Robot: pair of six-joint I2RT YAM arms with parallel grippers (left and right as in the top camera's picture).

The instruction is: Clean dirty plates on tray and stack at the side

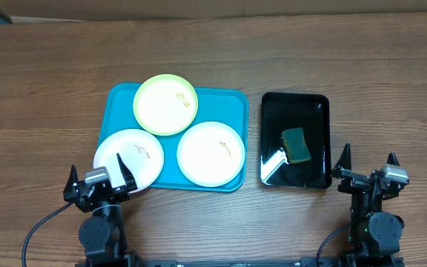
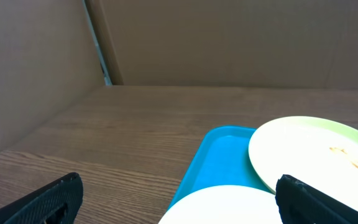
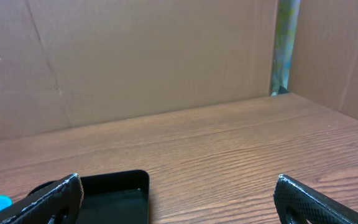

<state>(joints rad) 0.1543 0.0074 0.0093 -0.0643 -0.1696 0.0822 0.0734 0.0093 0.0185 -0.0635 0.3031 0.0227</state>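
Observation:
The turquoise tray (image 1: pixel 121 104) lies at the table's middle. On it are a pale yellow-green plate (image 1: pixel 165 104) at the back, a white plate (image 1: pixel 210 153) at front right, and a white plate (image 1: pixel 129 159) at front left that overhangs the tray's rim; each has small orange-brown smears. My left gripper (image 1: pixel 99 178) is open and empty by the front-left plate's near edge. In the left wrist view the tray (image 2: pixel 219 155), the white plate (image 2: pixel 229 208) and the yellow-green plate (image 2: pixel 316 152) show between my fingers (image 2: pixel 179 202). My right gripper (image 1: pixel 368 169) is open and empty, right of the black tray.
A glossy black tray (image 1: pixel 295 104) right of the turquoise tray holds a green sponge (image 1: pixel 296 144); its corner shows in the right wrist view (image 3: pixel 114 196). Brown cardboard walls (image 3: pixel 135 56) stand around the table's far side.

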